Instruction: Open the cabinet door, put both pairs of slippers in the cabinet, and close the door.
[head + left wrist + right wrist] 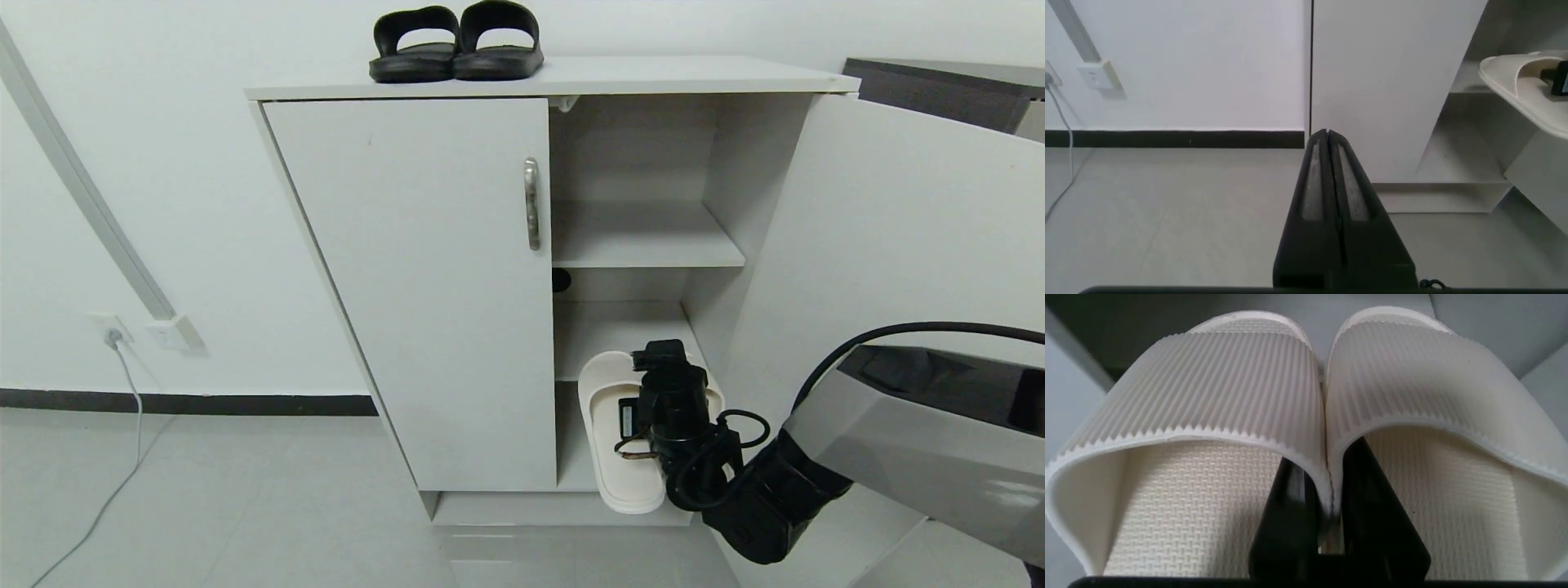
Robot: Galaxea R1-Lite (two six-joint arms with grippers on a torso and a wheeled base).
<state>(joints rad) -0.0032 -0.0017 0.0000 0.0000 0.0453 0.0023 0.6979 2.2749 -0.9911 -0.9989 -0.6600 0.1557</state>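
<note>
A black pair of slippers point(455, 45) rests on top of the white cabinet point(408, 286). The cabinet's left door is closed, with a metal handle point(531, 202); the right door point(882, 245) stands wide open. My right gripper point(661, 359) is shut on the white pair of slippers point(608, 433), pinching their inner edges together point(1327, 498) in front of the lower shelves. The ribbed white straps point(1208, 400) sit just beyond the fingers. My left gripper point(1328, 143) is shut and holds nothing, low above the floor facing the closed door, with a white slipper point(1527, 82) off to its side.
Inside the open half are an upper shelf point(645, 237) and a middle shelf point(620, 335), both bare. A wall socket with a cable point(110, 331) is on the left wall. A dark piece of furniture point(939, 90) stands behind the open door. The floor left of the cabinet is free.
</note>
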